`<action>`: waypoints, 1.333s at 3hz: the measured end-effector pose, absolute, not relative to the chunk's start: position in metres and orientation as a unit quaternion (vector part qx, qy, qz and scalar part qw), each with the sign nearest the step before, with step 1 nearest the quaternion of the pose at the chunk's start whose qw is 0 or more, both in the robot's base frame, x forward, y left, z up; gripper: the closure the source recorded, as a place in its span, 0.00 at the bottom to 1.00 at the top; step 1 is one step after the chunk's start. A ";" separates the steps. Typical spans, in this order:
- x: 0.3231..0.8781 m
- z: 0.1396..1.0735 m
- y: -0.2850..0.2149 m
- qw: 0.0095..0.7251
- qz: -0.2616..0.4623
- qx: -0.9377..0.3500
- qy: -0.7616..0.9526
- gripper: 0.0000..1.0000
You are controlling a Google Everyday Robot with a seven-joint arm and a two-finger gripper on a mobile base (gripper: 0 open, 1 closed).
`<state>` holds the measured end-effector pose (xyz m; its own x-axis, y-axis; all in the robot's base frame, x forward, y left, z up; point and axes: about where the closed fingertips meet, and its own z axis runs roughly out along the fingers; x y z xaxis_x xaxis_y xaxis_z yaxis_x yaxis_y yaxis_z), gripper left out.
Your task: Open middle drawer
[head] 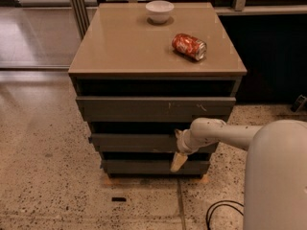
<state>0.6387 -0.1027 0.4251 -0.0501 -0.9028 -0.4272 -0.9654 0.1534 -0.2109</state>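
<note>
The cabinet (156, 47) has three dark grey-brown drawer fronts. The middle drawer (132, 142) is the second front, flat and without a handle, standing slightly proud of the cabinet body. The top front (153, 108) is taller and has white scratch marks. The lowest front (144, 166) is the narrowest. My gripper (178, 150) is at the middle drawer's front, right of centre, with one tan finger (178, 162) pointing down over the lowest front. My white arm (230, 135) reaches in from the right.
A white bowl (159, 10) and a red can (189, 46) lying on its side rest on the beige cabinet top. A black cable (223, 210) lies on the speckled floor at the lower right. A small dark object (118, 199) lies in front of the cabinet.
</note>
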 end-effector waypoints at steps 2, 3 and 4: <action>0.637 0.423 -0.101 0.231 0.076 -0.649 0.721 0.00; 0.622 0.421 -0.090 0.210 0.110 -0.661 0.712 0.00; 0.584 0.433 -0.076 0.193 0.150 -0.690 0.681 0.00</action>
